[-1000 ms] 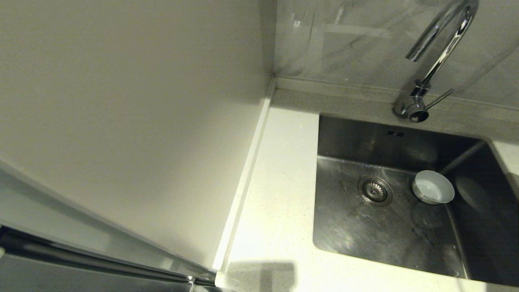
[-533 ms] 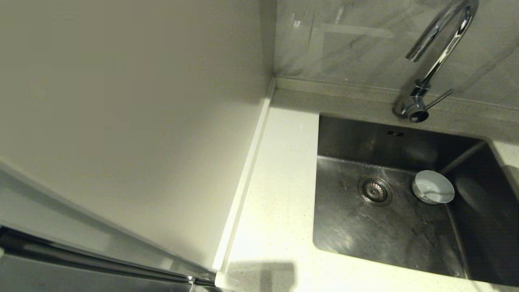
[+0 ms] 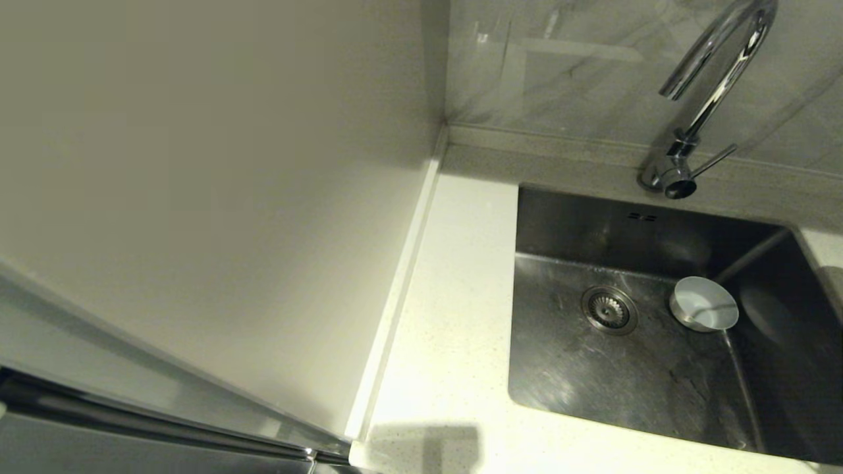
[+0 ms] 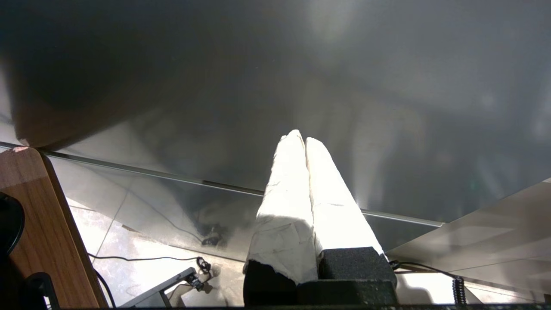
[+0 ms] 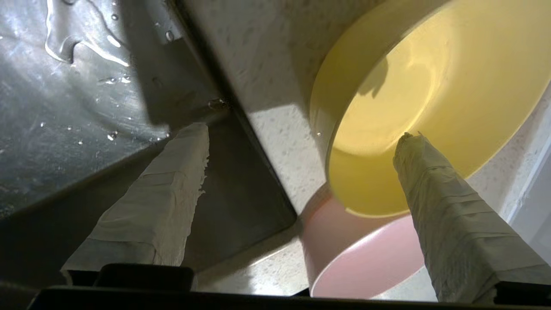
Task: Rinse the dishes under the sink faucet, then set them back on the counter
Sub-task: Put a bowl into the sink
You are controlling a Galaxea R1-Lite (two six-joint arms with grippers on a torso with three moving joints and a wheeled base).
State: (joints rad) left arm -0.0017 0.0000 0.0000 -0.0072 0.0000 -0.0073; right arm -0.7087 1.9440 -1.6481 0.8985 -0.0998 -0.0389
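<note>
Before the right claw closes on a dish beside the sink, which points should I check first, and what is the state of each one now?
1. Right claw open: ok, fingers stand wide apart.
2. Claw lined up on the yellow bowl: ok in part; one finger shows in front of the bowl's opening, the other over the sink edge.
3. Contact with the bowl rim: cannot tell.
4. Pink bowl clear of the grasp: not ok, it sits right against the yellow bowl.
5. White bowl: ok, it rests inside the sink beside the drain.
6. Left claw: ok, shut and parked away.
</note>
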